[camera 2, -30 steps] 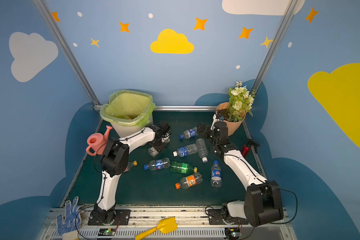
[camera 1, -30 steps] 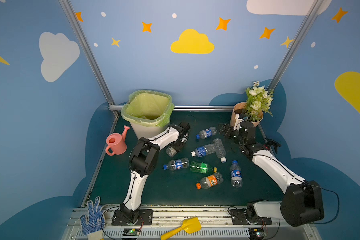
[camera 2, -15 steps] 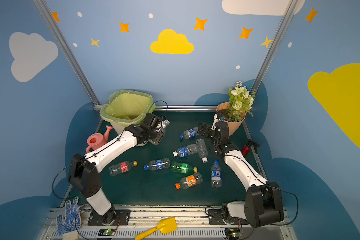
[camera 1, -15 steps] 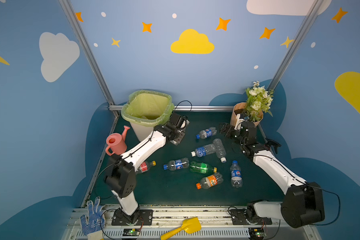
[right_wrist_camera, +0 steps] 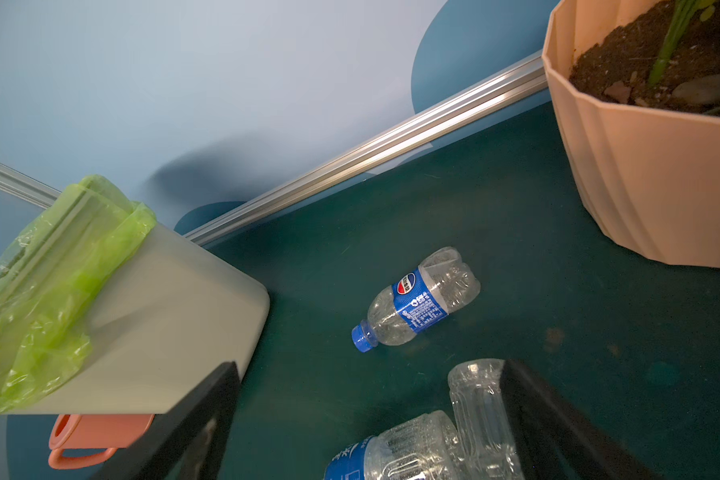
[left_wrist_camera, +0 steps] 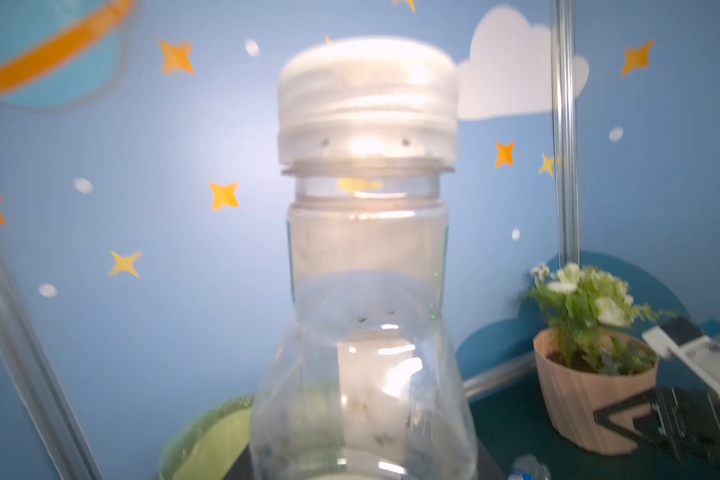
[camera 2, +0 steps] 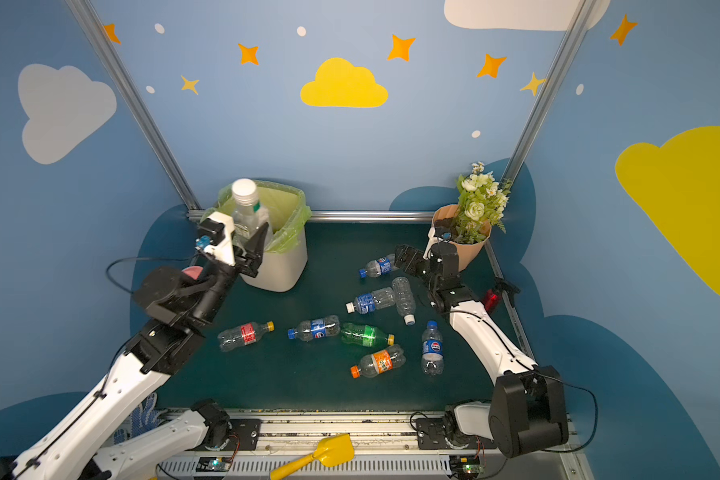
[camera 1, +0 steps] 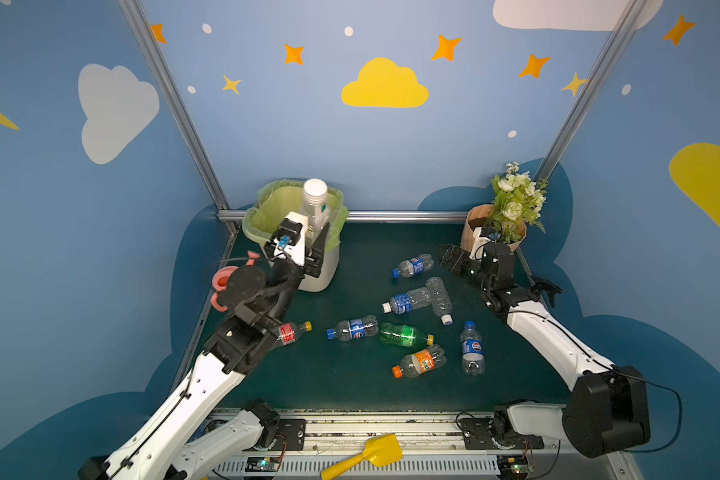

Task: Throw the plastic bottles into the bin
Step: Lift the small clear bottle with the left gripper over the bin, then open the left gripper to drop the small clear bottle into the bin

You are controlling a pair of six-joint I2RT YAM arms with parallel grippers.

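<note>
Moved: left hand (camera 1: 312,232) up from table (camera 1: 350,386) to bin (camera 1: 325,272) since a second ago | grip: clenched on white-capped bottle (camera 1: 316,199), cap-up over the opening so letting go should drop it in | right hand (camera 1: 447,255) released, waiting by blue-label bottle (camera 1: 413,266)

The left arm (camera 1: 208,386) and right arm (camera 1: 549,340) share white shells with dark screw dots, bulky black joints and thin black cables (camera 1: 679,415) (one loops off each).

Pepsi's globe logo shows on the blue label of a small clear bottle (right_wrist_camera: 416,303); its white fine print is illegible.
</note>
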